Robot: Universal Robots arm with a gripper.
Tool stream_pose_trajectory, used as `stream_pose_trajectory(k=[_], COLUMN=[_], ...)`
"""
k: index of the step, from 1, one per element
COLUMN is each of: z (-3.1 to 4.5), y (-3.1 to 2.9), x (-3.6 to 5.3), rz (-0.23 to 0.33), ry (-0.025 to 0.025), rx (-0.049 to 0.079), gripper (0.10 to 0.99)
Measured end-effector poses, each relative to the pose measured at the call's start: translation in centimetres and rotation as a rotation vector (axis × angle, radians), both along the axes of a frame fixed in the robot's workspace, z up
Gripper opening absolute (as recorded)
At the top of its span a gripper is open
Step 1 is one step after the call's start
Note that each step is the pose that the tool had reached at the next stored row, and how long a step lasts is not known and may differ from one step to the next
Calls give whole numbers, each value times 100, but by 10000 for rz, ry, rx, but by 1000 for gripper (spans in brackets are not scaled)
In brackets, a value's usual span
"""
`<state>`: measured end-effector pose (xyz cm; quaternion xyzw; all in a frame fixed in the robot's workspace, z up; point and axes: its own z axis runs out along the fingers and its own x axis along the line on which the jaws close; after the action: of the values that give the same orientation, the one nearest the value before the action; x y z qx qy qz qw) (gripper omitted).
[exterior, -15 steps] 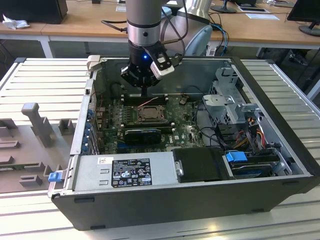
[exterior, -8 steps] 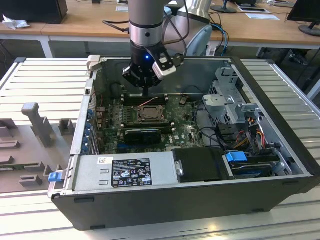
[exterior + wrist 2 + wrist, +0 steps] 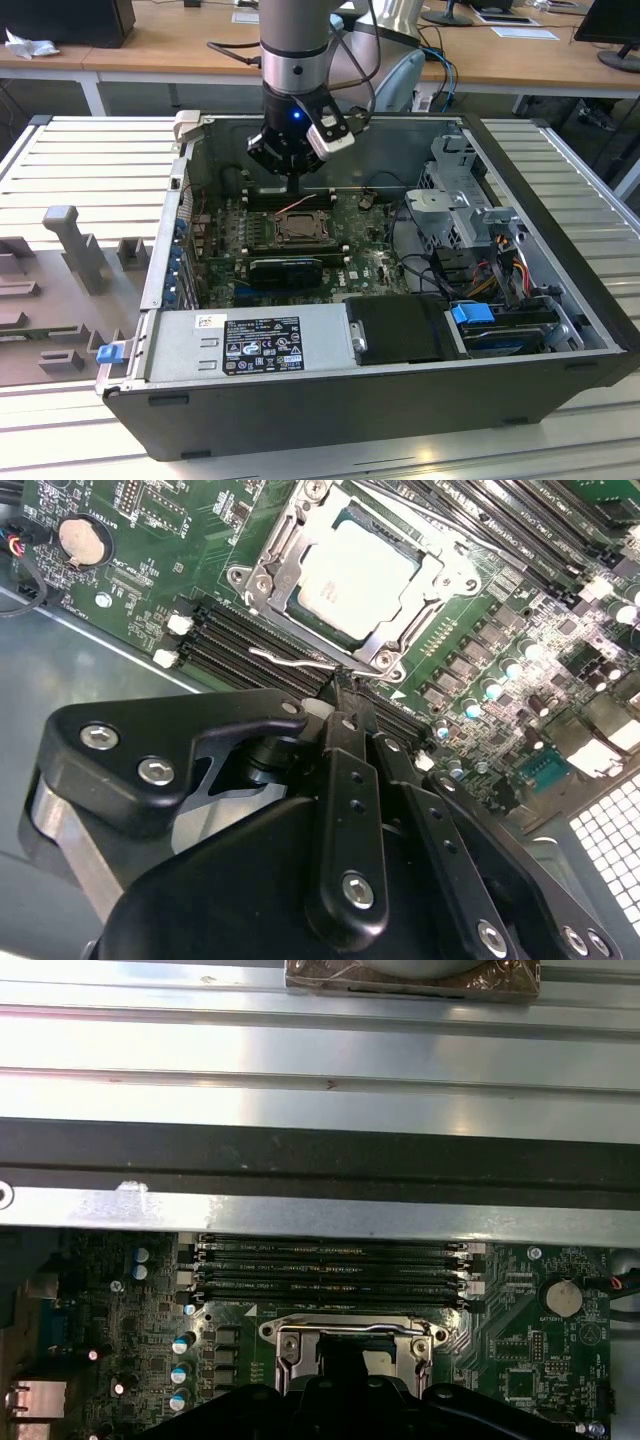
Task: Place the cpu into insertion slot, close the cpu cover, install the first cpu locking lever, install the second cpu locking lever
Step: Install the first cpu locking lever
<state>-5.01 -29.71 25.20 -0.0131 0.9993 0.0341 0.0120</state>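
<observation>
Motherboard (image 3: 150, 575) under closed tool (image 3: 342, 687), tip at locking lever (image 3: 288, 661)

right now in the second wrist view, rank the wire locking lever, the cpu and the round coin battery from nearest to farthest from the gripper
Counting from the gripper:
1. wire locking lever, right by the gripper's tip.
2. cpu, just beyond the lever.
3. coin battery, farthest, well off to the side.

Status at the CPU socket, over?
Gripper, jaws shut, tip at lever wire by socket edge. Cpu seated, cpu cover down over it. Memory slots close alongside.
</observation>
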Motion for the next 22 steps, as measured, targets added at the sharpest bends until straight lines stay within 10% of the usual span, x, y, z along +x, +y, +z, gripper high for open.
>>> stream_pose_trajectory(k=[22], z=[-241], y=[64], x=[153], rz=[88], ry=[0], rx=[285], gripper=[106])
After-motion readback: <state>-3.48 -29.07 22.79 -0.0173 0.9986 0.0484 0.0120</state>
